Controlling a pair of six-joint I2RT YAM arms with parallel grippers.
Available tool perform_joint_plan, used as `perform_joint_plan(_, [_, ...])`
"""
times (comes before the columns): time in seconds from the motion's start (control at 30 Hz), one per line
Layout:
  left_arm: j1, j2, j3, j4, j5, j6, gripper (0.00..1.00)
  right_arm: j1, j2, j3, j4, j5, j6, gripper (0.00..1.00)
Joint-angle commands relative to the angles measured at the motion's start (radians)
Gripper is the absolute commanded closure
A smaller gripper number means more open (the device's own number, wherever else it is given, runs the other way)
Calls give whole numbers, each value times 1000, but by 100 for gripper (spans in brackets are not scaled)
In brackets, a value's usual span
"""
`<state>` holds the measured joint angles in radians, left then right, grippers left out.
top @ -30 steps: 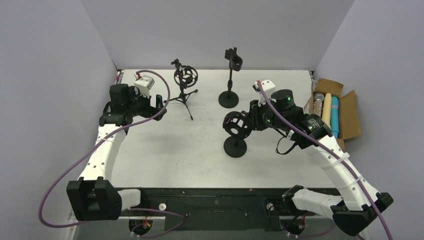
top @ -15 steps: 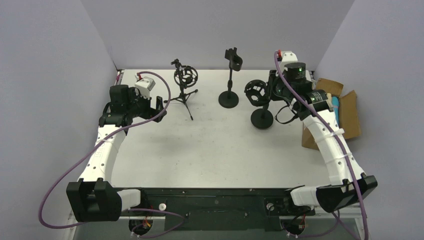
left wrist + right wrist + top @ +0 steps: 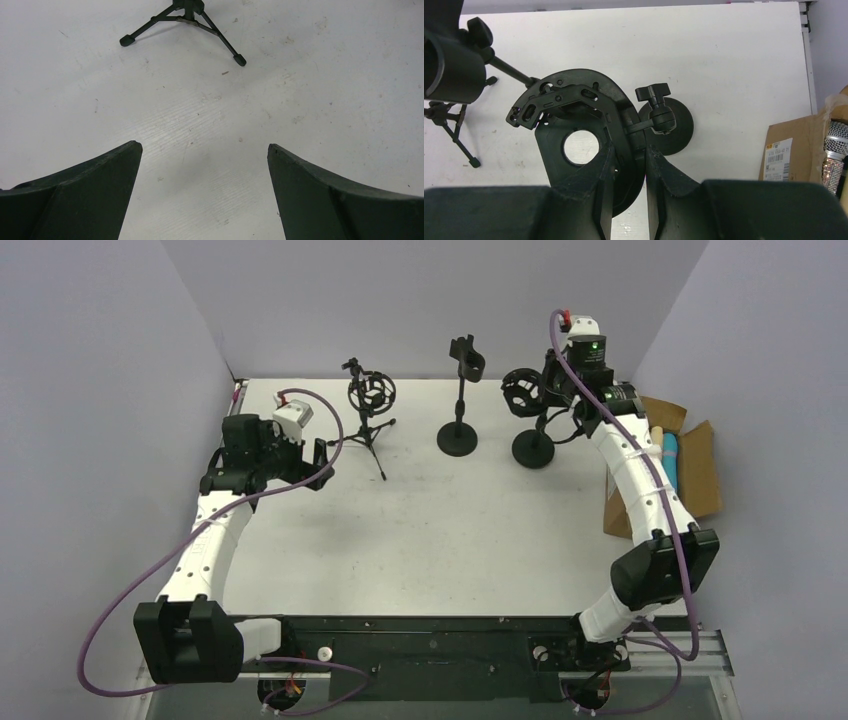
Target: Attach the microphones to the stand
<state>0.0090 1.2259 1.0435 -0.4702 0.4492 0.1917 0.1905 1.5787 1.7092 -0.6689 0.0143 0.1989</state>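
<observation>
White table point(image 3: 420, 530), grey walls point(image 3: 400, 300) on three sides.

Right arm point(image 3: 636, 480) stretched far forward along the right side, wrist up near the back edge. Left arm point(image 3: 210, 540) bent over the left side, wrist low above the tabletop.

Cardboard box point(image 3: 702, 472) at the right edge, flaps open, partly behind the right arm.

Three black stands across the back:
- Tripod stand point(image 3: 371, 392) on the left, ring cradle on top. Two of its feet show on the table in the left wrist view.
- Clip stand point(image 3: 457, 438) in the middle, upright on a round base.
- Ring stand point(image 3: 533, 449) on the right. Its round base is near the clip stand's base but apart from it. Whether that base sits on the table or hangs just above it, cannot tell.

Microphones point(image 3: 669, 458) lie in the box. A teal one and a cream one beside it show past the arm. A silver mesh head point(image 3: 836, 150) shows in the right wrist view.

Right gripper point(image 3: 629, 150) clenched on the ring stand's cradle frame, one finger on either side, just below the thumbscrew. Left gripper point(image 3: 202, 150) spread wide, grasping nothing, bare table between its fingers, near the tripod's feet.
</observation>
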Motion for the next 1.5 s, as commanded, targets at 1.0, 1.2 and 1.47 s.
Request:
perform_joint_plan(1.0, [6, 4, 170, -171, -143, -47, 4, -256, -360, -325, 44, 383, 196, 17])
perform_joint_plan(1.2, [7, 11, 181, -183, -110, -52, 4, -261, -390, -479, 81, 361, 219, 14])
perform_joint_plan(1.47, [8, 27, 180, -176, -80, -54, 4, -261, -305, -483, 56, 373, 206, 13])
